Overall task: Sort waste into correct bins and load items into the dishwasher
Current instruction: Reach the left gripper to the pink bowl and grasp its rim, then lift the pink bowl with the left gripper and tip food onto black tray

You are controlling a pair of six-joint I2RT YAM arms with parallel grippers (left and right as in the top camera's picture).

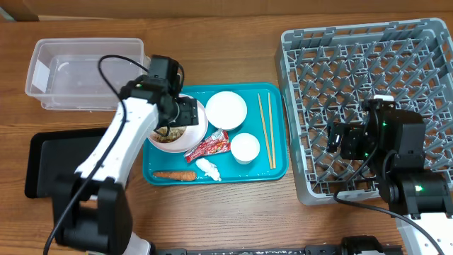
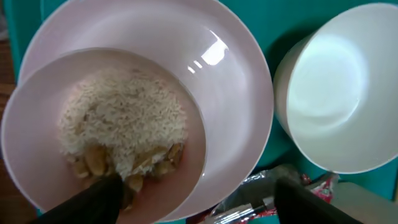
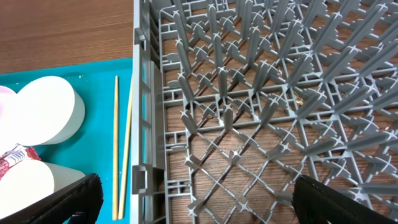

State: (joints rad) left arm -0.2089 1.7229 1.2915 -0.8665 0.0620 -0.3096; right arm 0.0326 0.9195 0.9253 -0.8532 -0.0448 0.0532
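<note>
Plate [image 2: 230, 93] directly under left gripper [image 2: 198, 190], on teal tray [image 2: 277, 25]. Jaws spread, holding nothing, near rim lying between them. Rice-like scraps [image 2: 124, 121] heaped loose in smaller pink bowl on plate; likely to spill if tipped. Plate looks rigid, glossy, probably slippery and breakable: pinch at rim, keep level. White bowl [image 2: 339, 99] just beside. Farther off, right gripper [image 3: 196, 190] wide apart, empty, over dish rack [image 3: 261, 93].

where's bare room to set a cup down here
The clear tub and the dish rack look empty, and bare tabletop lies between them. The teal tray is crowded with plate, bowls, cup, wrapper and chopsticks.
</note>
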